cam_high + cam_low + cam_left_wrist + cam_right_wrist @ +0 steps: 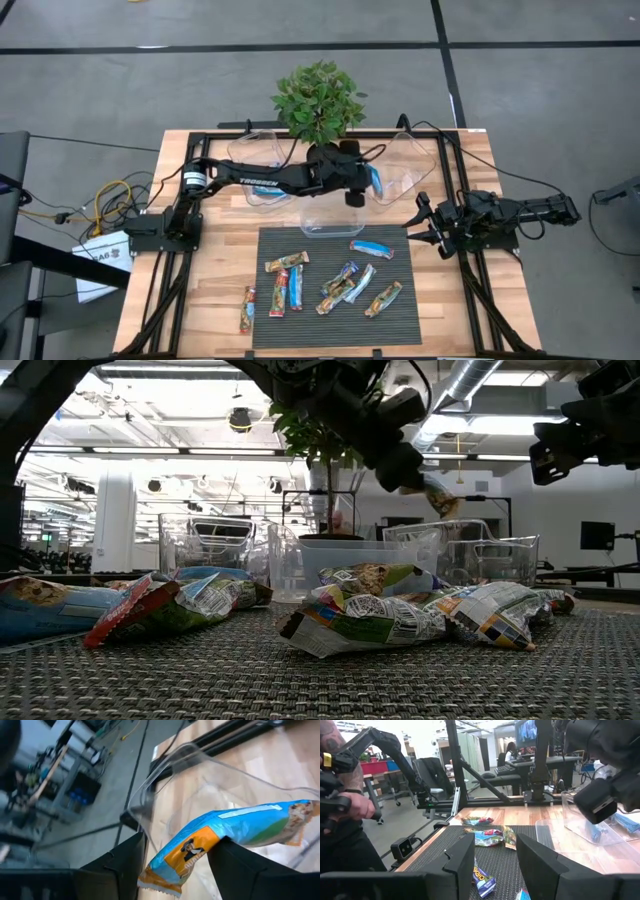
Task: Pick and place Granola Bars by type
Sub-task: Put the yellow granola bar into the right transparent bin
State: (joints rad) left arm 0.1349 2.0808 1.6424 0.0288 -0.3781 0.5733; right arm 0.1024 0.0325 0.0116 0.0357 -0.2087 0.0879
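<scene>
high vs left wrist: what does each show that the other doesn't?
Only the high view: the plant, the dark mat with the loose granola bars, and the right gripper, open, waiting at the mat's right edge.

Only the left wrist view: the wrapper print on the blue bar and the left gripper's fingers pinching it near one end.

Both: the left gripper holding the blue bar above a clear tub.

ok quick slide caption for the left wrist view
Left gripper holds a blue granola bar over a clear plastic tub on the wooden table.
</scene>
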